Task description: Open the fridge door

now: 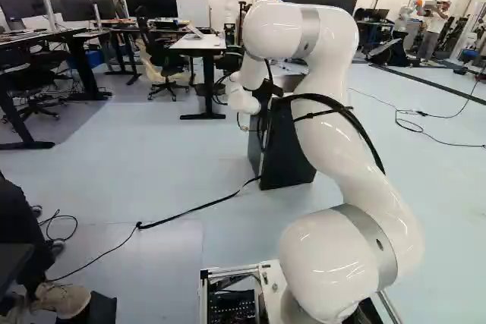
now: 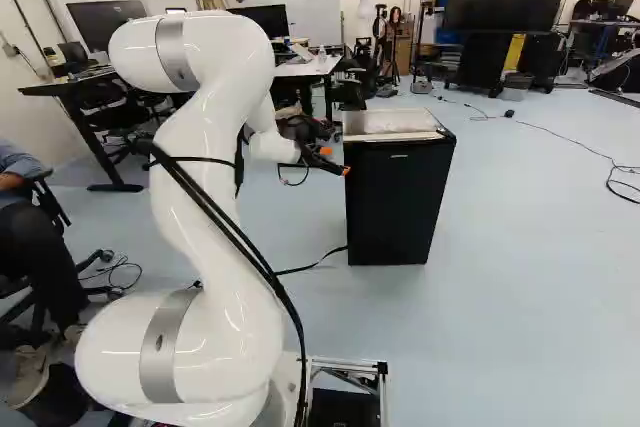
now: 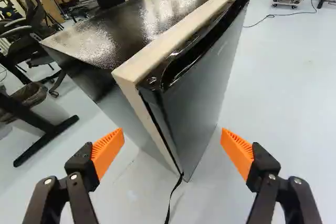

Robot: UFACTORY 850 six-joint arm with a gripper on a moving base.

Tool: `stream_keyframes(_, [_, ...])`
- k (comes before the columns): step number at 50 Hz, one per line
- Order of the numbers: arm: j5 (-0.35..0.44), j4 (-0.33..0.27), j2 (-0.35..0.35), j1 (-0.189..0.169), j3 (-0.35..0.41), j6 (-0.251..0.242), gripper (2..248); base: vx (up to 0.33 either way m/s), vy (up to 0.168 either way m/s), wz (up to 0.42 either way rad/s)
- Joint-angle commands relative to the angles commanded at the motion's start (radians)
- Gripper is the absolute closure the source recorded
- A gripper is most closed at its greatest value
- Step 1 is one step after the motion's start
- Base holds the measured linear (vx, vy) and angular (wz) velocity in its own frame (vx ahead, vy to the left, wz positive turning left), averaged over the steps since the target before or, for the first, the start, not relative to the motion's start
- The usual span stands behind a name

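Fridge door [image 3: 202, 98], smooth, black and flat, looks shut on the squat black cabinet [image 3: 86, 80] ahead of the white arm [image 2: 205, 117], while the black, orange-padded hand [image 3: 172, 136] gapes empty near it, so I'd judge the whole opening is left.

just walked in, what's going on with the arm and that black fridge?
The white arm is reaching toward the black fridge, apparently to open its door. Nothing is gripped: the fingers are spread wide, with the door's near edge ahead and between them in the wrist view, and neither side appears to touch it. The door looks shut, so the opening seems not yet started.
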Motion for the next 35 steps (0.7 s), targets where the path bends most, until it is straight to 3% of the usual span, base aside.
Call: stream_keyframes(35, [0.000,0.000,-0.011,-0.039,-0.017,0.000,3,0.000,0.000,0.000])
